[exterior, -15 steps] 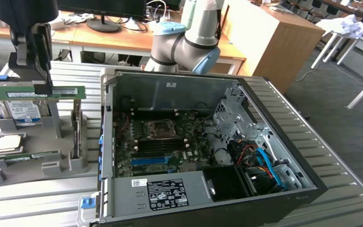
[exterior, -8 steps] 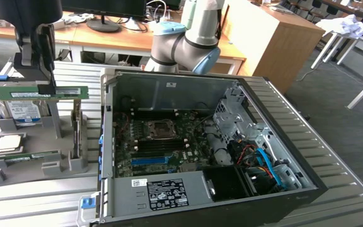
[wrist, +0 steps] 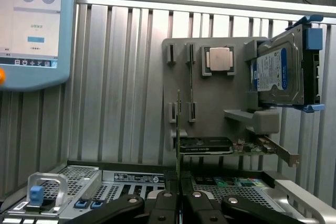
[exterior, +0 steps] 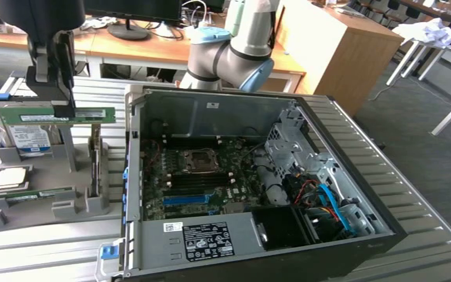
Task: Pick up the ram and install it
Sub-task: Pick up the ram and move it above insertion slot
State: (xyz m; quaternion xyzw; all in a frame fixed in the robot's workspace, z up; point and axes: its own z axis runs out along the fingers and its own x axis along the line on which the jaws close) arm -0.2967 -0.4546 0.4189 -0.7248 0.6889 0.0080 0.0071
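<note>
Gripper (exterior: 66,110) was clamped on the ram (exterior: 92,114). The ram was held level and lengthwise above the grey holder (exterior: 61,200), at the exterior view's left. It sat in front of the drive (exterior: 26,138), which stood upright in the holder, and looked clear of the holder's slots.

In the wrist view, the ram (wrist: 178,135) showed edge-on as a thin line running out from between the closed black fingers (wrist: 164,203) of the gripper (wrist: 178,204).

Also on the holder:
- a silver chip (exterior: 14,176) lying flat below the drive
- another green stick (exterior: 30,195) lying near the front edge
- a card (wrist: 231,145) resting on a ledge, in the wrist view

The open PC case (exterior: 343,147) sat just beside the holder on the exterior view's right. Its board (exterior: 198,176) was exposed and its socket (exterior: 198,158) uncovered. The ram was well apart from the board, outside the case.

A pendant screen (wrist: 31,24) leaned on the slatted table (wrist: 121,77). The arm (exterior: 237,56) rose behind the case.
</note>
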